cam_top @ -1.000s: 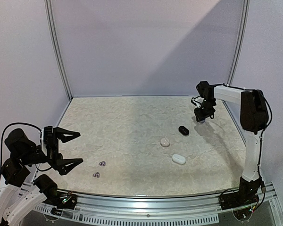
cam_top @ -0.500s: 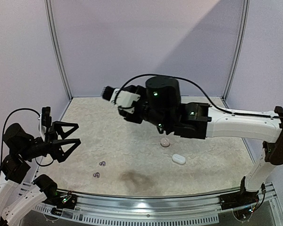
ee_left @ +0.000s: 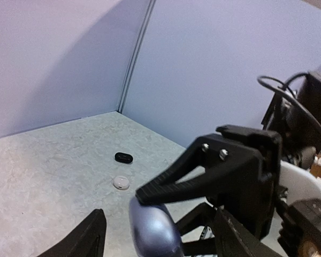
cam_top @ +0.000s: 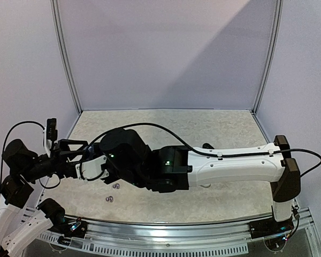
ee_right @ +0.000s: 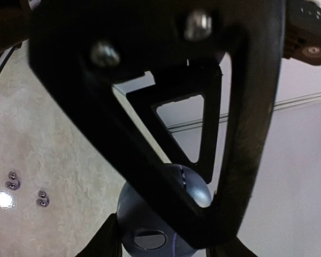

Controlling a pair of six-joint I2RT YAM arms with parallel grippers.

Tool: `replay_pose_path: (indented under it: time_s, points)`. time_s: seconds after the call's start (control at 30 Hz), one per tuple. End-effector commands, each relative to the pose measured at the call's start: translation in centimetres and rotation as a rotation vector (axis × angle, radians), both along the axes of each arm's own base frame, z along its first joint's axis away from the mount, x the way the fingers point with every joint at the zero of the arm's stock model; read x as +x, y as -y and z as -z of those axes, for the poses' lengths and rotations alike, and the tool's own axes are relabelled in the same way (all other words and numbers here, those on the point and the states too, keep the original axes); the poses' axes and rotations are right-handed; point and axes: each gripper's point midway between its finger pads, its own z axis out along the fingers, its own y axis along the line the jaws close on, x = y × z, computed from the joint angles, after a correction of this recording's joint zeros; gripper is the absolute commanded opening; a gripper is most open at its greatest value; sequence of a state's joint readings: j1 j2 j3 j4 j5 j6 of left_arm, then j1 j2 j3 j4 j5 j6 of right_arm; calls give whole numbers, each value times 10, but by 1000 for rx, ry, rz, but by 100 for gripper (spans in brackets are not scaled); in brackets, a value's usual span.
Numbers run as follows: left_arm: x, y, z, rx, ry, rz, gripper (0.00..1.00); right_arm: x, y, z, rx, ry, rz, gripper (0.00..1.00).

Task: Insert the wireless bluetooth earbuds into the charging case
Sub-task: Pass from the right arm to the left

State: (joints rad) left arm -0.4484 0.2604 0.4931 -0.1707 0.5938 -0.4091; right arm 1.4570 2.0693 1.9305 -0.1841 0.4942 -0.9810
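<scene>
A lavender-blue charging case hangs above the table at the left, and my right gripper is shut on it. My right arm reaches right across the table to my left gripper. The left gripper is open around the case, with a gap between its near finger and the case. Two small earbuds lie on the table below the grippers. The right wrist view shows them at the lower left.
A black case and a round white case lie further out on the table. My right arm spans the middle of the table. The black case peeks out just behind it.
My right arm swung from the far right across to the left, carrying the case between the left gripper's fingers. The left gripper's jaws have narrowed.
</scene>
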Motion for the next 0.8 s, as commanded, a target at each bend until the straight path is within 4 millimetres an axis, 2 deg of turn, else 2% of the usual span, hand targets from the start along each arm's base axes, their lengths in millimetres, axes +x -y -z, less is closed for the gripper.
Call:
replay_pose_path:
  time_s: [0.0,0.1,0.2,0.3,0.33,0.4,0.43,0.53,0.7,0.77]
  points:
    - [10,-4,14,31,-57,-50,59,-11,-6,-6,-8,4,-45,1]
    - [9,-1,15,30,-65,-25,50,-17,-9,-9,-3,0,-57,1]
    - [7,2,16,29,-77,0,35,-17,-10,-11,5,-4,-56,1]
    - [4,5,14,23,-72,24,27,-18,-10,-13,13,-15,-62,1]
    - [4,5,13,22,-66,29,17,-18,-10,-13,15,-21,-64,1]
    - [3,6,12,22,-58,36,3,-19,-11,-14,24,-25,-61,0]
    - [2,7,13,23,-62,42,0,-18,-11,-15,28,-25,-57,0]
    - [-2,7,14,24,-58,58,0,-17,-11,-17,43,-30,-51,2]
    - [-9,8,5,21,4,86,0,-13,-10,-22,81,-59,-34,36]
    - [-12,8,1,29,32,99,0,-12,-10,-23,93,-81,-35,53]
